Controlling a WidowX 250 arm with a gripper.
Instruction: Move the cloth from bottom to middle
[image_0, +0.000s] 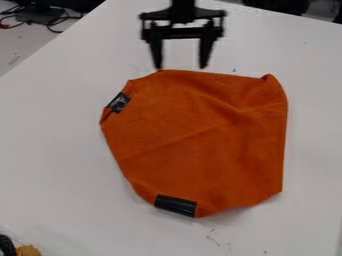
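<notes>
Far left, top: thin dark cables (57, 21) on the floor beyond the bench (50, 150). Lower left corner: a black rounded thing (7, 246), a small tan lump (28, 250) beside it; whether either is a container or holds anything, cannot tell.

Next, the orange fabric cloth (200, 140). Lies spread on the pale bench, across the middle of the view and down into the lower part, outline uneven. Upper left edge carries a small dark tag (119, 102); bottom edge, left of its centre, a shiny black strip (176, 205). Shallow creases run over the body; top right corner (269, 78) is a little raised.

Tool (180, 66): black two-finger gripper, at the top of the view just past the cloth's top edge. Fingers spread, nothing between them. Contact with cloth or bench: cannot tell.

Handling, my guess: light, limp, not fragile; likely to drag, bunch or fold rather than shift as one piece. The strip looks stiffer and may be slick. Best hold: a pinch of plain fabric at the lower edge, right of the strip, or the raised corner, which offers a ready ridge. Too shallow a pinch could slip off. Cloth already looks largely central; perhaps only a small shift wanted.
</notes>
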